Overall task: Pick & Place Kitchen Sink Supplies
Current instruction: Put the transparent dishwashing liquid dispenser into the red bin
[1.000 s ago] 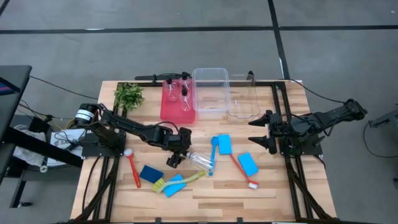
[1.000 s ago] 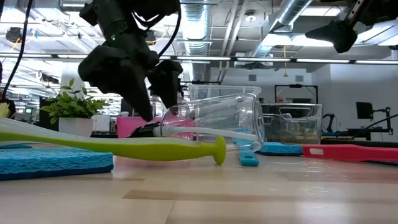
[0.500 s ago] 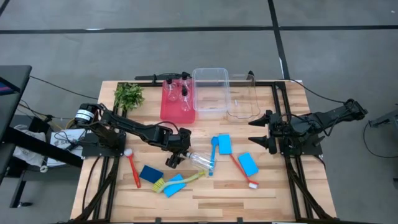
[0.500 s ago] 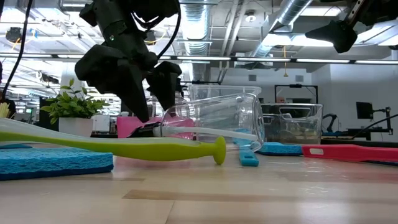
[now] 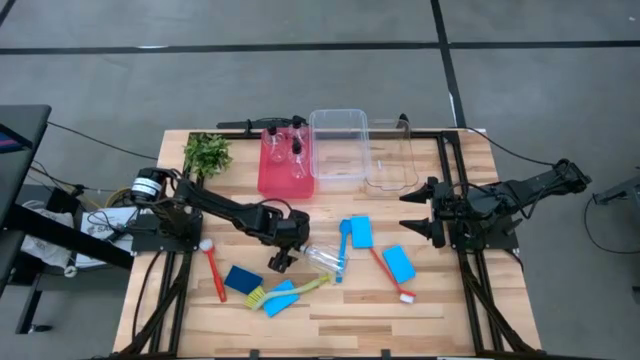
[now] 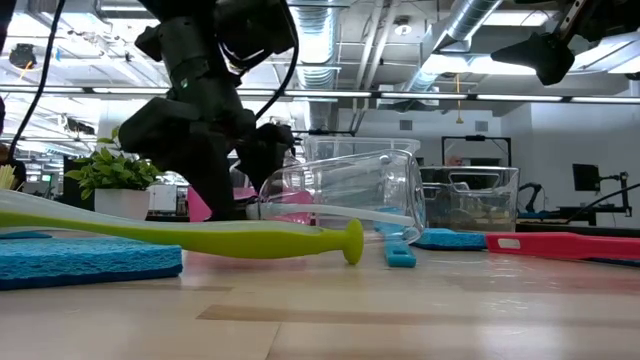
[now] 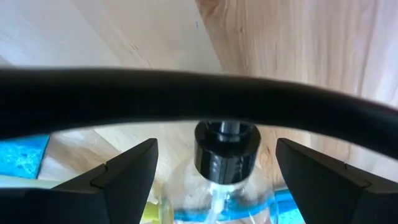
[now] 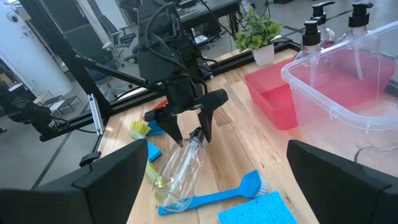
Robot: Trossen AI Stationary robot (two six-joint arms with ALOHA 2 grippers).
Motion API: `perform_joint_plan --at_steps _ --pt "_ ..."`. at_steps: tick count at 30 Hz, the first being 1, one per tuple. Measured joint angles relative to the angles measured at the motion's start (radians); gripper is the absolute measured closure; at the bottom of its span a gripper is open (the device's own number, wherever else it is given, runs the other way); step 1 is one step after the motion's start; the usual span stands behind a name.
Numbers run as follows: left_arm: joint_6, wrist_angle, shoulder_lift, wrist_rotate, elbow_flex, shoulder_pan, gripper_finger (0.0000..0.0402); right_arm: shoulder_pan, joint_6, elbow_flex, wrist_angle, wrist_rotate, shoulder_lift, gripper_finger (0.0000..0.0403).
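The left gripper (image 5: 283,255) is low over the middle of the table (image 5: 450,300), its fingers (image 8: 208,121) spread wide on either side of the black cap (image 7: 225,144) of a clear bottle (image 5: 322,259) that lies on its side. The fingers straddle the cap without pressing on it; nothing is held. In the low view the bottle (image 6: 345,185) rests just behind the handle of a yellow-green brush (image 6: 200,236), and a blue brush (image 5: 343,250) lies against its base end.

Around it lie the other supplies: a red brush (image 5: 214,267) near the left edge, a dark blue sponge (image 5: 242,279), a lighter blue sponge (image 5: 279,298) under the yellow-green brush, 2 more blue sponges (image 5: 361,232) to the right, and a second red brush (image 5: 390,274) running between them.

At the back of the table, 3 more capped bottles (image 5: 283,152) stand upright in the red tray (image 5: 285,182), beside 2 clear bins (image 5: 340,145) and a leafy plant (image 5: 207,153).

The right gripper (image 5: 415,212) waits at the right side of the table, well apart from the supplies, its fingers wide open and empty.
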Motion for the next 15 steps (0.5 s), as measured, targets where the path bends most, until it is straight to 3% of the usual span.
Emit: perform_joint_plan --at_steps 7,15 --pt "0.000 0.006 0.000 0.000 0.000 0.001 0.0082 0.000 0.000 0.000 0.000 0.000 0.000 0.0026" --pt "0.000 0.002 0.000 -0.001 0.000 0.001 0.0143 0.000 0.000 0.000 0.000 0.000 0.000 0.0026"
